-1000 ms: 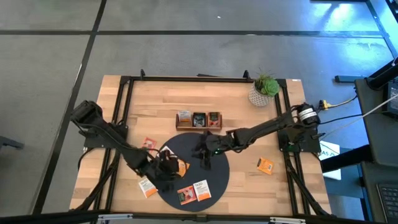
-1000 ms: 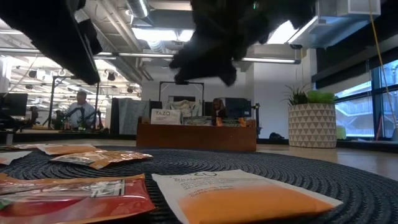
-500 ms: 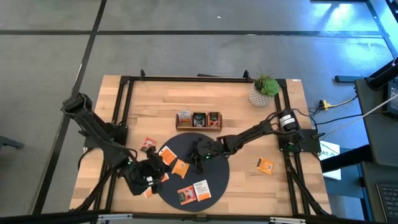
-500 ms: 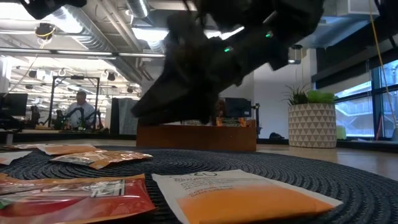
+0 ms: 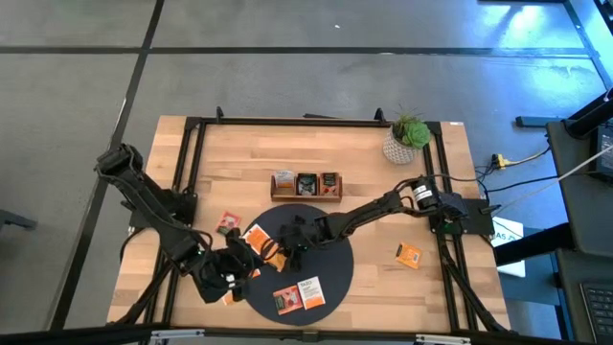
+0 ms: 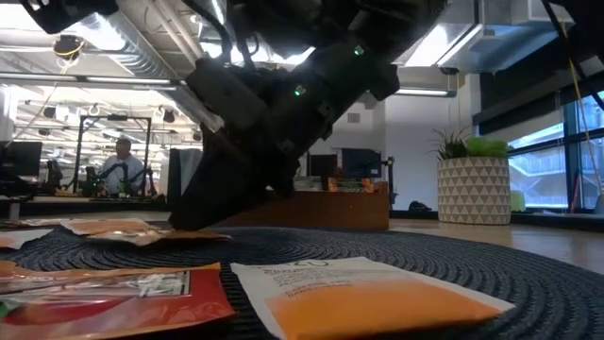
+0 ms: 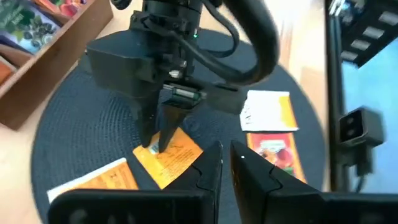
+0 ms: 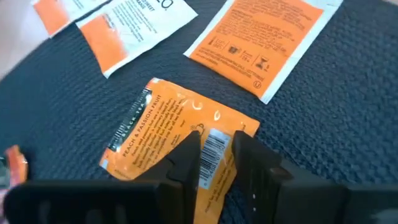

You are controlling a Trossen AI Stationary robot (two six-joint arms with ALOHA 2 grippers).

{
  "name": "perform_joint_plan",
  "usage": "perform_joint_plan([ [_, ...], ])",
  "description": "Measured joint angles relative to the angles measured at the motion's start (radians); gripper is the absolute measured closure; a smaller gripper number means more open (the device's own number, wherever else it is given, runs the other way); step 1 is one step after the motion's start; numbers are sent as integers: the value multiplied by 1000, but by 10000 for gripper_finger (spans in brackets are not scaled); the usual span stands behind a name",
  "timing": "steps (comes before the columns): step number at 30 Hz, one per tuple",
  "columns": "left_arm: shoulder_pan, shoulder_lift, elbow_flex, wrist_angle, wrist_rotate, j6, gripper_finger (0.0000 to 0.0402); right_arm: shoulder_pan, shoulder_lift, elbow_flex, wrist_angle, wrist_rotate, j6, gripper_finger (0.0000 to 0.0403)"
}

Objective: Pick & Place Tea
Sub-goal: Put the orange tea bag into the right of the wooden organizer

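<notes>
My right gripper [image 8: 214, 163] down on orange sachet [image 8: 177, 134] at mat [image 5: 330, 268] middle, fingers narrow, straddling its near edge. Left gripper [image 7: 225, 163] near surface's front-left, fingers nearly closed, empty.

orange sachet [image 8: 177, 134] reading "PEACH & PASSION FRUIT"
</notes>
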Motion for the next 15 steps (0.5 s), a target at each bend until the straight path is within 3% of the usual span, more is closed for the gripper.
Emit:
perform_joint_plan([
  [10,-1,182,0,1,6,400,370,-6,-6,-21,-63,20,107,354],
  [15,2,276,-1,46,6,494,370,-7,-5,-23,-65,-11,129,365],
])
